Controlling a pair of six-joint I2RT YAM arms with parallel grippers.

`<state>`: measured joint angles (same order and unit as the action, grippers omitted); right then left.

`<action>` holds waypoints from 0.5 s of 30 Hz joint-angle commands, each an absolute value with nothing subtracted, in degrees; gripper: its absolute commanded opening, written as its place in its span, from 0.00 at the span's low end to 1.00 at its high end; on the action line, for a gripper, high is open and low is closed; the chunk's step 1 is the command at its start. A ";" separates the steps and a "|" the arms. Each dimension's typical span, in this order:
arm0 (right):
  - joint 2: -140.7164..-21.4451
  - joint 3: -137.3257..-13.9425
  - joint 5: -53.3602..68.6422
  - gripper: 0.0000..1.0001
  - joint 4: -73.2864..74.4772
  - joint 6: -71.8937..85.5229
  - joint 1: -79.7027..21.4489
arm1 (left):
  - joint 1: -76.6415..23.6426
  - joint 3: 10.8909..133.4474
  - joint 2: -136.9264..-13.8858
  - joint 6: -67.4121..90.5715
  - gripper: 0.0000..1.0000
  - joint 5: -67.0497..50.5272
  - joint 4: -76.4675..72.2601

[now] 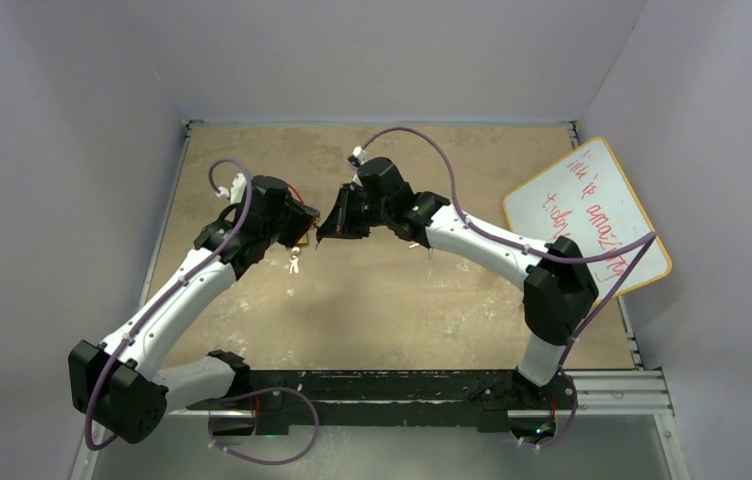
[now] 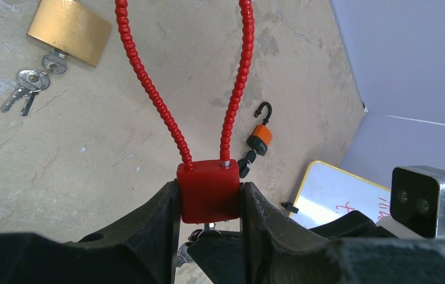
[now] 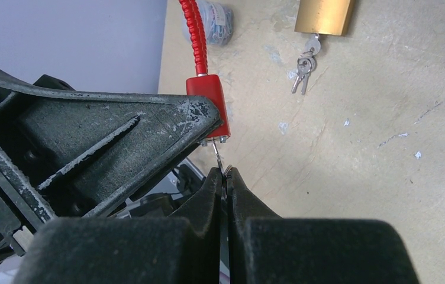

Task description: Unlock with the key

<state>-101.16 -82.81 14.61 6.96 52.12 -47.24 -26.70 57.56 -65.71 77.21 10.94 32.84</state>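
Note:
My left gripper [image 2: 209,195] is shut on a red padlock [image 2: 208,189] with a long red cable shackle [image 2: 149,89], held above the table. A silver key [image 3: 216,152] sticks into the bottom of the red padlock [image 3: 211,103]. My right gripper [image 3: 225,175] is shut on that key's head, just below the lock. In the top view both grippers meet mid-table, left gripper [image 1: 304,222] facing right gripper [image 1: 327,232].
A brass padlock [image 2: 69,29] with a bunch of keys [image 2: 28,86] lies on the table. A small orange padlock [image 2: 259,135] lies farther off. A whiteboard [image 1: 587,215] leans at the right wall. A clear bag [image 3: 217,23] sits near the wall.

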 commanded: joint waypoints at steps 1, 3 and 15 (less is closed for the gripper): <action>-100.55 -85.53 14.50 0.00 -0.60 54.40 -47.10 | -28.21 57.53 -64.09 79.11 0.00 0.26 30.45; -102.04 -89.37 15.30 0.00 4.00 55.92 -46.88 | -28.21 57.15 -63.84 79.16 0.00 0.26 30.99; -104.51 -93.78 12.55 0.00 7.30 51.89 -46.95 | -28.13 57.70 -64.00 78.94 0.00 -3.85 30.52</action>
<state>-105.71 -92.66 15.88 16.82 54.30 -46.87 -26.26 56.97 -64.93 78.26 9.08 31.81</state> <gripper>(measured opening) 0.009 0.370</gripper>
